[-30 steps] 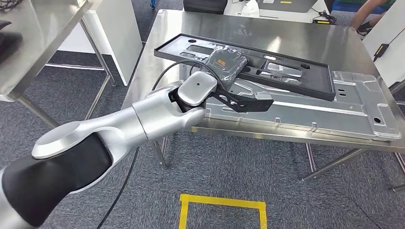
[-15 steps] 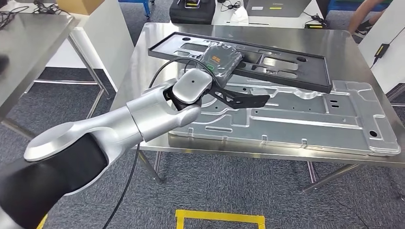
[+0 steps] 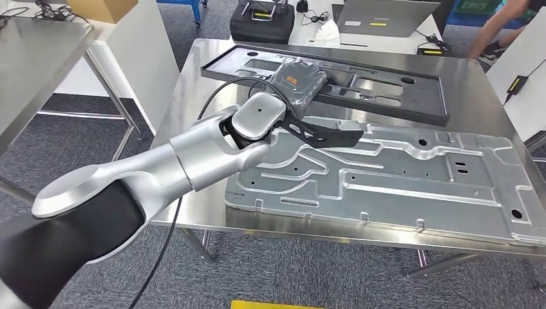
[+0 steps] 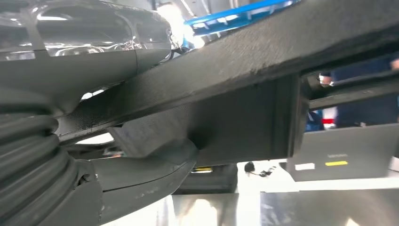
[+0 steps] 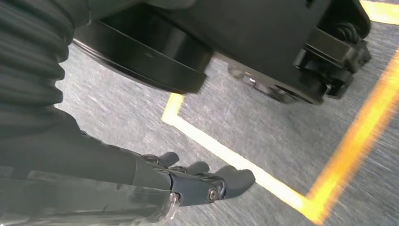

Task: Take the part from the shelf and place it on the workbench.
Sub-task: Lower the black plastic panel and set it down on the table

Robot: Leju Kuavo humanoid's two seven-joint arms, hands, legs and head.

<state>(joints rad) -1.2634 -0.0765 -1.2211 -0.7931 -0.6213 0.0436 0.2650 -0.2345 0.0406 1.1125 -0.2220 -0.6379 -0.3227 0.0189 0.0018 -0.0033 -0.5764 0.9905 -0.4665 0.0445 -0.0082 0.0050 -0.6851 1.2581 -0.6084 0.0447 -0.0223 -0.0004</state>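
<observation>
while the left hand [image 3: 283, 122] holds the long black plastic frame above the stainless steel tabletop [image 3: 193, 84], the part hangs behind a large pressed silver metal panel [image 3: 399, 187]. the left hand is dark, in clear wrap with a small orange label [image 3: 297, 80]; its writing is too small to read. in the right wrist view, the right hand [image 5: 197, 181] hangs over grey carpet floor [image 5: 117, 117] with yellow tape lines [image 5: 226, 157], fingers slightly curled, holding nothing. a grey laptop [image 3: 385, 16] with a yellow sticker stands on a further table.
</observation>
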